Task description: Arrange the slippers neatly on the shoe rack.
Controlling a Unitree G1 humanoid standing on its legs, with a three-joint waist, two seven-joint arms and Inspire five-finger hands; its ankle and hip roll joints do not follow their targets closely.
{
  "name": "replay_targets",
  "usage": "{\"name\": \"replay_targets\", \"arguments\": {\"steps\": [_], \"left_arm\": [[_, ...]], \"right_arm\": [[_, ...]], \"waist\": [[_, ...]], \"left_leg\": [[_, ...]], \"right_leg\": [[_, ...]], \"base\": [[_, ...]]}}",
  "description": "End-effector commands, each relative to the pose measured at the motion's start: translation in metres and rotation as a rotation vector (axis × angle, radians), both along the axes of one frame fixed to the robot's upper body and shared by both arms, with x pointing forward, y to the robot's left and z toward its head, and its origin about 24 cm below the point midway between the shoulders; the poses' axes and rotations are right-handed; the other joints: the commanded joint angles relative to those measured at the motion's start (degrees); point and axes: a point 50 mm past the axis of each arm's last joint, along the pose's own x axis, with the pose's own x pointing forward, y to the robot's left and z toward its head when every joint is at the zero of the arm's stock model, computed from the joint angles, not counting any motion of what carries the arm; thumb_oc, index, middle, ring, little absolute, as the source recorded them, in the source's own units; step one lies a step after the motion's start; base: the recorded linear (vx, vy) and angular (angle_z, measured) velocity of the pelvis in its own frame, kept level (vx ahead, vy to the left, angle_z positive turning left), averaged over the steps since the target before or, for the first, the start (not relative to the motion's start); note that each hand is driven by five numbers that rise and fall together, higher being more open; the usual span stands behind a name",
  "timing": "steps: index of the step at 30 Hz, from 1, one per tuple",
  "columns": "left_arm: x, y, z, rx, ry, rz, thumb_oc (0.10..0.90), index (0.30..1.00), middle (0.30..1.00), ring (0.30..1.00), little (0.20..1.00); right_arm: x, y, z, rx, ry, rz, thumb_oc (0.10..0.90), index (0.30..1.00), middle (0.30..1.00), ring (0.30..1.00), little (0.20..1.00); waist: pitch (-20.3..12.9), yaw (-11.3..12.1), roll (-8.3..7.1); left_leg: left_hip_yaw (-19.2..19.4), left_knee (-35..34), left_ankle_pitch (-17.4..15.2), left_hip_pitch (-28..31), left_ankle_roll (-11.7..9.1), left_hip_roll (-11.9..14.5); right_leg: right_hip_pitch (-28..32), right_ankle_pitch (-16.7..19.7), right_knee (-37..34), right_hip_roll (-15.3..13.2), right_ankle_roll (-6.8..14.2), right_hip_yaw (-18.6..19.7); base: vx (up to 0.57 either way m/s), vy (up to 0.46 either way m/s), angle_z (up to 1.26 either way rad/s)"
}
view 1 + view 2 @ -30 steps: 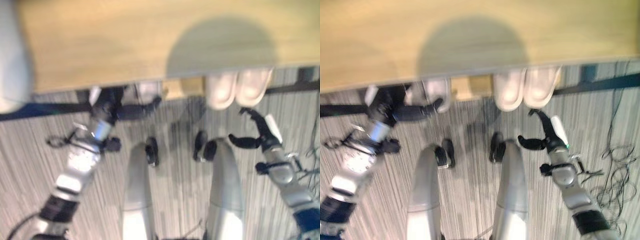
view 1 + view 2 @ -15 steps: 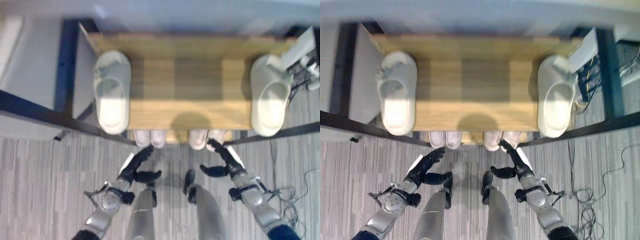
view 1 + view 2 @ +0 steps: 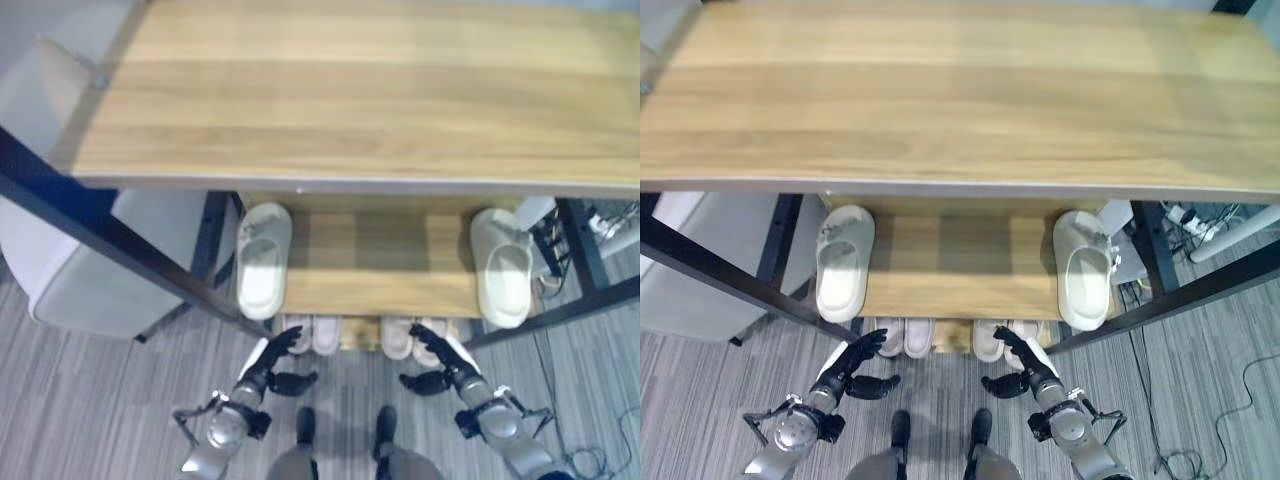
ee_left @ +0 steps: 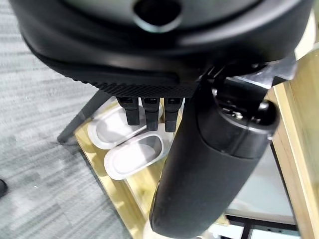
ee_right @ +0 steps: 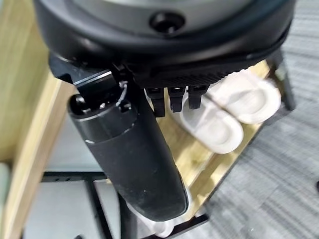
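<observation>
While both hands hang low with fingers relaxed and empty, the left hand [image 3: 272,362] sits just short of one white slipper pair [image 3: 304,333] and the right hand [image 3: 437,365] by the other pair [image 3: 410,337] on the shoe rack [image 3: 380,280]'s bottom shelf. Two pale slippers [image 3: 264,259] [image 3: 503,279] lie well apart above, leaving open shelf between, likely for pairing.

This looks like an office or lab room set up as a home entryway. Grey striped carpet [image 3: 700,380] covers the floor, of the hard-wearing kind laid in workplaces. A shoe rack [image 3: 960,90] with wooden shelves on a black metal frame holds pale slippers [image 3: 845,262] on its lower shelves. To the rack's right, a white power strip [image 3: 1200,225] and loose cables [image 3: 1230,420] lie on the carpet.
</observation>
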Motion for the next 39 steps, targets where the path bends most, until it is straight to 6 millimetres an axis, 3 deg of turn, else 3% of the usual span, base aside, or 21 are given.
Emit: {"name": "replay_targets", "arguments": {"steps": [1,4,7,11,12,13,16,17,22,24,31,35,39], "left_arm": [[0.001,-0.007,-0.005,0.025,-0.007,-0.036,0.800,0.900,0.900,0.900,0.900],[-0.005,-0.008,-0.012,0.031,0.029,-0.029,0.800,0.900,0.900,0.900,0.900],[-0.016,-0.006,-0.026,0.063,0.100,-0.004,0.800,0.900,0.900,0.900,0.900],[-0.028,-0.007,-0.041,0.106,0.181,-0.023,0.800,0.900,0.900,0.900,0.900],[-0.028,-0.008,-0.041,0.106,0.181,-0.023,0.800,0.900,0.900,0.900,0.900],[-0.033,-0.007,-0.048,0.127,0.219,-0.013,0.800,0.900,0.900,0.900,0.900],[-0.036,-0.008,-0.052,0.138,0.241,-0.010,0.800,0.900,0.900,0.900,0.900],[-0.043,-0.009,-0.059,0.133,0.281,0.014,0.800,0.900,0.900,0.900,0.900],[-0.051,-0.010,-0.066,0.135,0.325,0.038,0.800,0.900,0.900,0.900,0.900],[-0.055,-0.012,-0.069,0.132,0.342,0.049,0.800,0.900,0.900,0.900,0.900],[-0.064,-0.014,-0.073,0.143,0.373,0.038,0.800,0.900,0.900,0.900,0.900],[-0.070,-0.012,-0.076,0.151,0.403,0.027,0.800,0.900,0.900,0.900,0.900],[-0.074,-0.012,-0.079,0.162,0.428,0.015,0.800,0.900,0.900,0.900,0.900]], "right_arm": [[0.000,0.015,0.002,0.069,-0.022,0.065,0.800,0.900,0.900,0.900,0.900],[-0.001,0.025,0.004,0.096,-0.020,0.102,0.800,0.900,0.900,0.900,0.900],[0.002,0.045,0.017,0.183,-0.060,0.176,0.800,0.900,0.900,0.900,0.900],[0.010,0.065,0.052,0.278,-0.179,0.301,0.800,0.900,0.900,0.900,0.900],[0.010,0.065,0.053,0.277,-0.179,0.302,0.800,0.900,0.900,0.900,0.900],[0.014,0.073,0.071,0.330,-0.243,0.346,0.800,0.900,0.900,0.900,0.900],[0.018,0.080,0.089,0.371,-0.305,0.390,0.800,0.900,0.900,0.900,0.900],[0.022,0.086,0.106,0.407,-0.368,0.415,0.800,0.900,0.900,0.900,0.900],[0.030,0.084,0.133,0.380,-0.507,0.407,0.800,0.900,0.900,0.900,0.900],[0.034,0.079,0.140,0.332,-0.571,0.371,0.800,0.900,0.900,0.900,0.900],[0.059,0.042,0.182,-0.178,-0.922,0.236,0.800,0.900,0.900,0.900,0.900],[0.073,0.019,0.189,-0.487,-0.984,0.190,0.800,0.900,0.900,0.900,0.900],[0.083,0.002,0.187,-0.644,-0.974,0.149,0.800,0.900,0.900,0.900,0.900]], "waist": [[-4.84,1.23,-0.91],[-5.44,1.49,-0.91],[-6.44,1.80,-1.05],[-6.89,2.06,-1.26],[-6.83,2.07,-1.22],[-7.28,2.12,-1.31],[-7.53,2.17,-1.26],[-7.71,2.19,-1.26],[-8.10,2.25,-1.22],[-8.34,2.21,-1.21],[-8.80,2.67,-1.58],[-8.83,3.20,-2.15],[-8.81,3.46,-2.47]], "left_leg": [[1.09,-1.85,0.32,-0.05,-2.68,0.31],[1.10,-1.85,0.03,0.96,-2.77,0.12],[1.27,-1.85,-0.59,3.13,-2.84,0.10],[1.58,-1.85,-1.15,4.73,-2.84,0.32],[1.60,-1.85,-1.17,4.79,-2.85,0.32],[1.80,-1.85,-1.37,5.35,-2.89,0.45],[2.02,-1.85,-1.51,5.83,-2.96,0.54],[2.08,-1.85,-1.57,6.03,-2.95,0.69],[2.22,-1.85,-1.72,6.33,-2.91,0.83],[2.30,-1.85,-1.87,6.48,-2.85,0.81],[1.97,-1.85,-2.53,6.55,-2.49,0.89],[1.76,-1.85,-2.78,6.44,-2.37,0.78],[1.63,-1.85,-2.89,6.31,-2.34,0.78]], "right_leg": [[1.65,-4.97,2.88,-1.59,3.95,0.16],[3.14,-5.19,2.18,-1.50,3.92,-0.07],[5.75,-5.36,1.07,-1.30,3.91,0.07],[7.24,-5.81,0.73,-1.04,3.85,0.55],[7.30,-5.83,0.73,-1.05,3.85,0.57],[7.80,-5.98,0.57,-0.98,3.81,0.68],[8.24,-6.04,0.48,-0.86,3.78,0.79],[8.34,-6.11,0.45,-0.79,3.73,1.02],[8.61,-6.15,0.33,-0.65,3.70,1.10],[8.79,-6.16,0.28,-0.62,3.74,1.19],[9.04,-6.38,0.04,-0.59,4.00,0.88],[9.15,-6.45,0.04,-0.67,4.16,0.62],[9.10,-6.47,0.04,-0.75,4.23,0.36]], "base": [[0.09,0.018,-0.08],[0.07,0.010,0.00],[0.08,0.004,0.03],[0.03,0.000,0.00],[0.04,-0.008,-0.02],[0.04,-0.007,-0.02],[0.02,-0.002,-0.01],[0.00,0.000,0.00],[0.01,0.002,0.00],[0.02,0.007,0.00],[0.01,0.006,0.00],[0.00,0.000,0.00],[0.00,0.010,0.00]]}}
